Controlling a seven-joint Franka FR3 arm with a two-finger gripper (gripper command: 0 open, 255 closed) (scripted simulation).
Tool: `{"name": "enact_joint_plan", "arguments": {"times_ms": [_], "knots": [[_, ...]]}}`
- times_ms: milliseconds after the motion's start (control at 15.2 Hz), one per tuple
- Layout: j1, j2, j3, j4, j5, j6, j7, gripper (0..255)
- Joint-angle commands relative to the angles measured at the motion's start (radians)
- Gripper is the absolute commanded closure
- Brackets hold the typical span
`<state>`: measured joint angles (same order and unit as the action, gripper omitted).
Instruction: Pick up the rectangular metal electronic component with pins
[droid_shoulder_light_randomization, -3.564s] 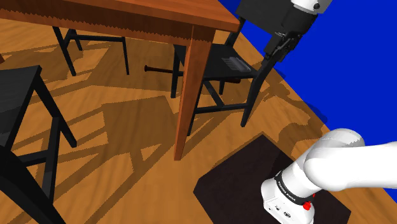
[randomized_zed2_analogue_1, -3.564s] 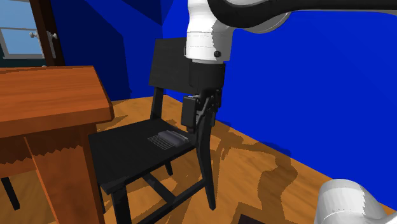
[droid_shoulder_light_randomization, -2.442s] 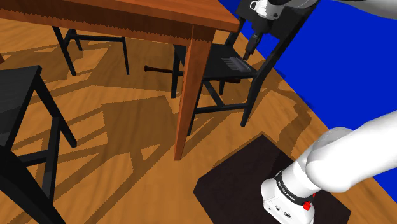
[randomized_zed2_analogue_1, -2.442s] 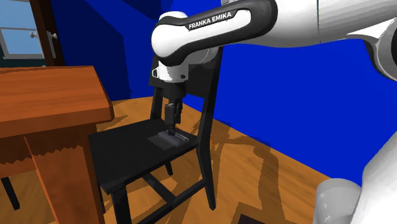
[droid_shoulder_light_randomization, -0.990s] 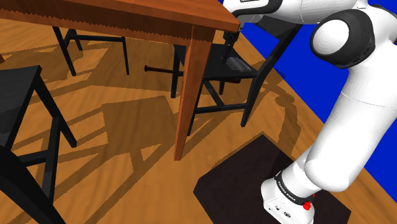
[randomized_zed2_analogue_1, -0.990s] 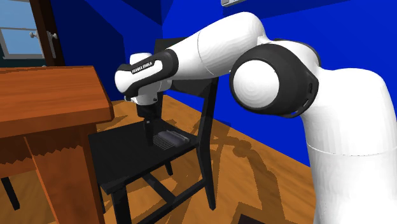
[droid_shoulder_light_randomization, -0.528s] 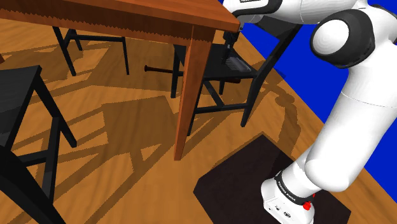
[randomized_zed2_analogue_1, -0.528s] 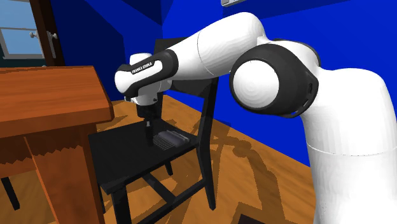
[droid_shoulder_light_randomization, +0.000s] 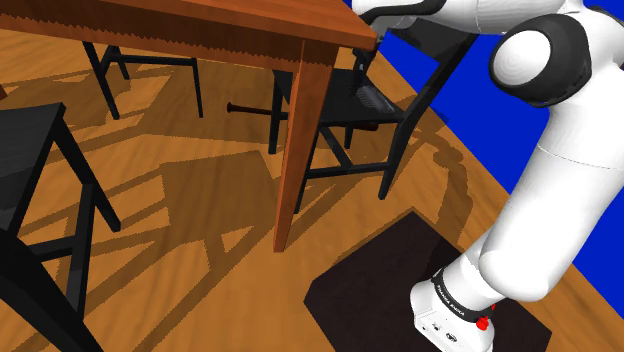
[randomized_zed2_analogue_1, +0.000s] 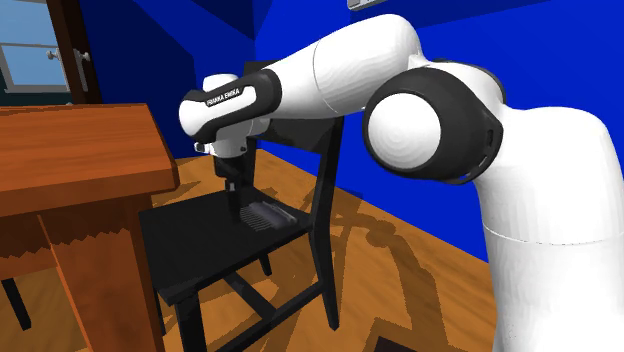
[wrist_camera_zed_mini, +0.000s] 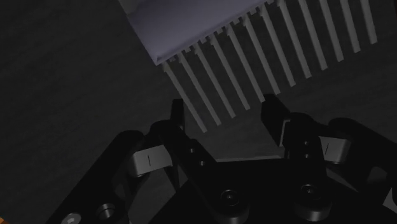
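Your all-black two-finger gripper (wrist_camera_zed_mini: 226, 114) hangs low over the seat of a black straight-backed chair (randomized_zed2_analogue_1: 190, 242), fingers spread apart and gripping nothing. The grey rectangular metal component (wrist_camera_zed_mini: 191, 25) lies flat on that seat, its row of thin pins reaching toward the gap between the fingertips.

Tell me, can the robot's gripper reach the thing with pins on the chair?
Probably yes. The gripper hovers open just above the chair seat, the grey component lies bare right ahead of it, and nothing stands between them.
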<state>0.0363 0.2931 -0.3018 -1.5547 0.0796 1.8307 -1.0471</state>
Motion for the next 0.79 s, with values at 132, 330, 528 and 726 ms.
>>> {"name": "enact_joint_plan", "arguments": {"times_ms": [132,330,528,726], "knots": [[-0.002,-0.002,-0.001,0.054,-0.001,-0.056,0.001,255],[-0.004,0.000,-0.002,0.096,-0.001,-0.097,0.002,255],[-0.007,0.003,-0.003,0.142,0.000,-0.139,0.002,255],[-0.008,0.005,-0.003,0.160,0.000,-0.155,0.002,255]]}}
